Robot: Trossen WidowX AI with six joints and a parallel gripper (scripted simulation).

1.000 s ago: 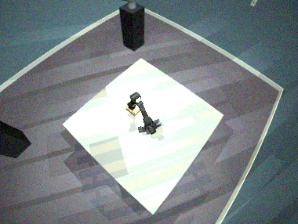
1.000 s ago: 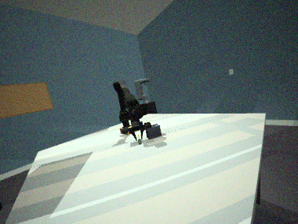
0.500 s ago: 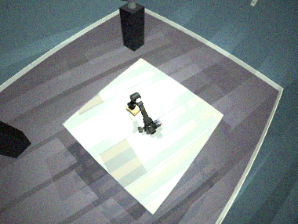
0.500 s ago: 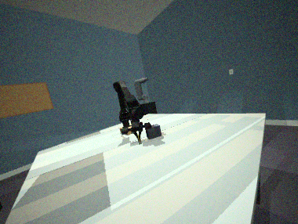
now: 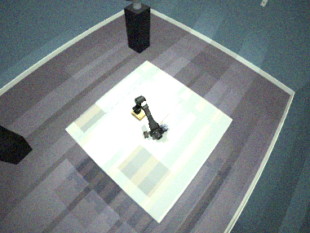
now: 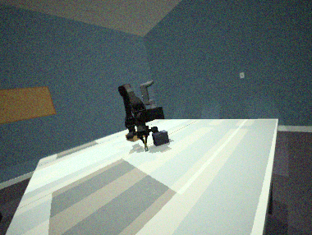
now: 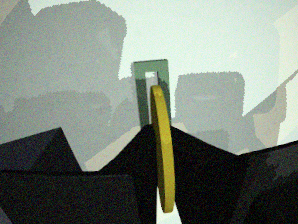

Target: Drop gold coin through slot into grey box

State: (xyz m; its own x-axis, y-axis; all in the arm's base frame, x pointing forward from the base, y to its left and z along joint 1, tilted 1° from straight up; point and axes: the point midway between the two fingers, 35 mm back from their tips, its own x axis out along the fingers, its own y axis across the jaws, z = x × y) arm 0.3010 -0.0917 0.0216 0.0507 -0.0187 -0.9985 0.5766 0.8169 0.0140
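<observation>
In the wrist view the gripper (image 7: 161,163) pinches the gold coin (image 7: 161,152) edge-on, its 2 dark fingers pressed against the coin's faces. The coin's far edge overlaps the dark-green holder (image 7: 150,71), which lies on the pale table (image 7: 213,23). In the exterior view the grey box (image 6: 161,137) sits just beside the arm (image 6: 133,108)

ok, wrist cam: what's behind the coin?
The dark-green holder on the pale table, only its far end showing. The coin, pinched edge-on in the gripper, and the black fingers cover the rest.
</observation>
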